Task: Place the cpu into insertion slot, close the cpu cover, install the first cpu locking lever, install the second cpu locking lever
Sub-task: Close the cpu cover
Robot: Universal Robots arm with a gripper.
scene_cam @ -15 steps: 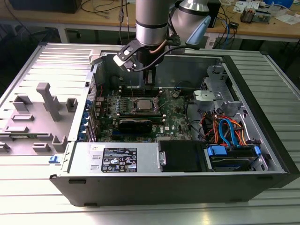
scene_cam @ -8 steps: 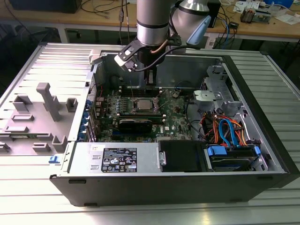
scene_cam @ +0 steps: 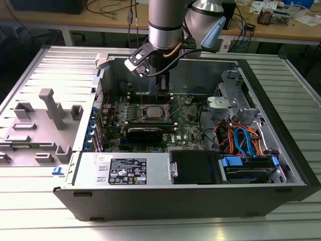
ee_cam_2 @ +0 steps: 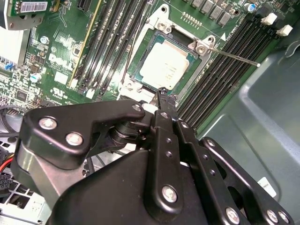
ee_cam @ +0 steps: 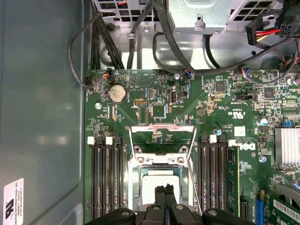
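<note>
The cpu [ee_cam_2: 164, 65] lies flat in the insertion slot [ee_cam: 159, 161] on the green board, its dull silver top showing in both wrist views. The cpu cover [ee_cam: 161, 127] is swung open, and its thin silvery frame stands beyond the slot with the board visible through its window. One thin locking lever [ee_cam_2: 234, 56] sticks out unlatched beside the slot. My gripper [ee_cam: 164, 188] hangs just over the cpu [ee_cam: 150, 187], its black fingers pressed together with nothing between them. In the exterior view the gripper [scene_cam: 163, 90] is above the socket [scene_cam: 153, 111].
Black memory slots [ee_cam: 105, 183] flank the socket on both sides. Cable bundles [ee_cam: 140, 42] and a metal drive cage [scene_cam: 228, 93] lie past the board. The case wall [ee_cam: 42, 117] runs along one side, and a power supply [scene_cam: 125, 170] sits at the case front.
</note>
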